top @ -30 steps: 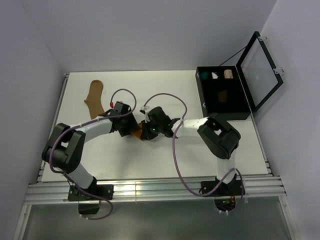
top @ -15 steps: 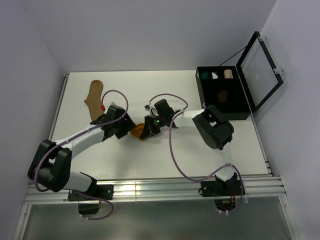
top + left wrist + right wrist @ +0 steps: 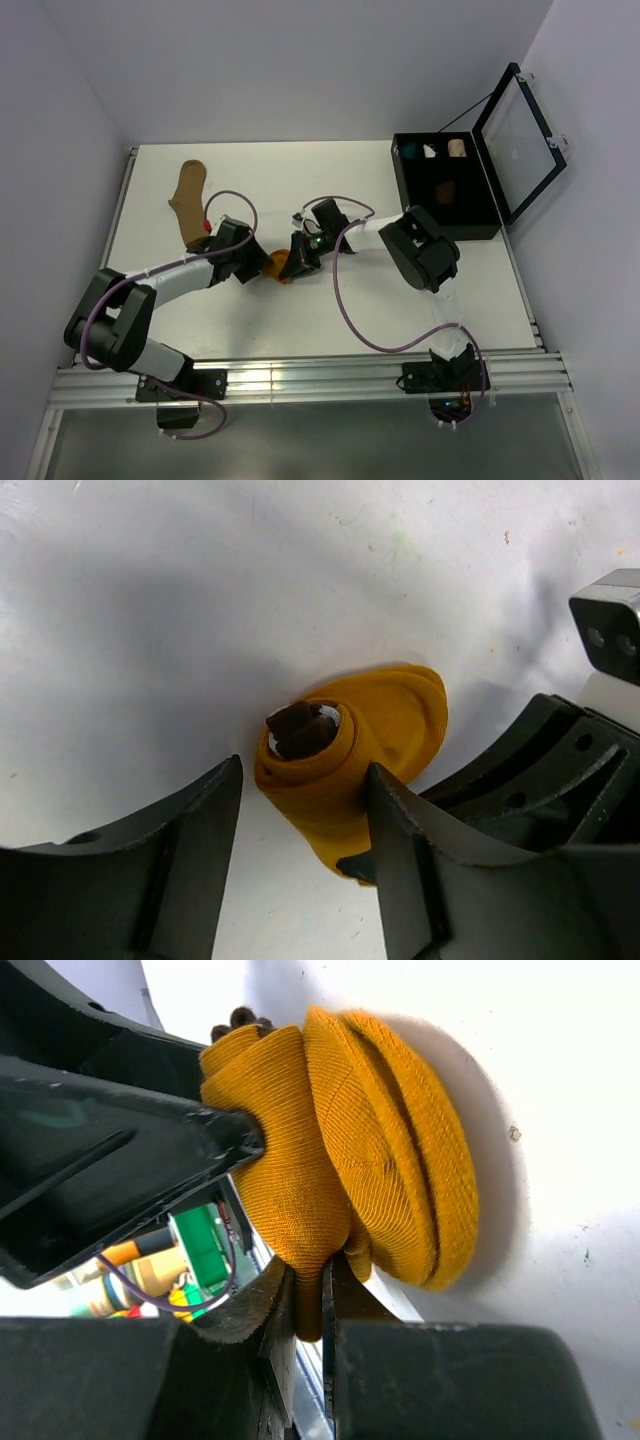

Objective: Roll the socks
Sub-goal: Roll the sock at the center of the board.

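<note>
Top view first: the tan sock lies flat on the table, up past the left gripper and off to its outer left, with its near end reaching right up to the gripper in this view.

The left gripper is down at table level with its jaws parted roughly halfway. The mustard sock sits right in the gap between them. It's rolled up, and the open end of the roll faces the wrist cam with dark brown and white fabric showing in the core. One left finger is up against the side of the roll. The other has a sliver of bare table between it and the fabric, so it's bracketing the roll, not squeezing it.

Just to the right, the right gripper faces the left one nose to nose across the roll. Its jaws are almost fully closed, nipping a thin fold of the mustard sock at the roll's edge. The rest of the roll bulges out beyond its fingertips, against the table.

Way off to the right gripper's far right is a black case with its lid propped open. In its back row are a teal bundle, a white bundle and a cream bundle. There's also a brownish lump in a nearer compartment, too small to tell what it is.
</note>
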Controlling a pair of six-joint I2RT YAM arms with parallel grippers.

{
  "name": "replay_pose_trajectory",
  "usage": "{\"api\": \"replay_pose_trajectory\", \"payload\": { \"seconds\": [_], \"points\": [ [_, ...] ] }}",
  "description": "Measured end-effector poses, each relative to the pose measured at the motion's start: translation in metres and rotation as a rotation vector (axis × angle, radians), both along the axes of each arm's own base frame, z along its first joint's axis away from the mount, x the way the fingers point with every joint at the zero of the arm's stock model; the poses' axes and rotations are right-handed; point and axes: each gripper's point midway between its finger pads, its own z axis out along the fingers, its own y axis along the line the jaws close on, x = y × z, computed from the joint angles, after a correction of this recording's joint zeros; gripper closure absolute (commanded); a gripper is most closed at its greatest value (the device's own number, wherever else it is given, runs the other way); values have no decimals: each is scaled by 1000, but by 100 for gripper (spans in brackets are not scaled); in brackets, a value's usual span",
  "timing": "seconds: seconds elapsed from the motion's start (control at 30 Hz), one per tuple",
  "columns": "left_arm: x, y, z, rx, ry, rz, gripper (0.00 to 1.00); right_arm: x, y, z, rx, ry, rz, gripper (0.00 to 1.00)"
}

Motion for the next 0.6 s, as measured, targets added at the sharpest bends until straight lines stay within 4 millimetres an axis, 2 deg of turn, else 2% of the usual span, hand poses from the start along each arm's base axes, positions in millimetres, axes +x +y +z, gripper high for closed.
{"api": "replay_pose_trajectory", "payload": {
  "seconds": [0.13,0.17,0.2,0.27,0.37,0.5,0.6],
  "points": [
    [5,-5,-5,-8,10,-4,56,0,1,1,5,23,-10,99],
    [6,-7,-5,-11,12,-8,63,0,1,1,5,26,-12,98],
    [8,-8,-5,-13,13,-9,65,1,1,1,4,30,-15,94],
    [10,-10,-6,-12,17,-17,66,1,2,1,4,31,-18,89],
    [13,-11,-7,-1,23,-30,66,3,1,0,-2,19,-26,72],
    [16,-15,-7,10,27,-65,66,7,-4,3,-22,-60,-55,60],
    [18,-17,-7,21,29,-96,66,11,-11,11,-48,-149,-82,55]
  ]
}}
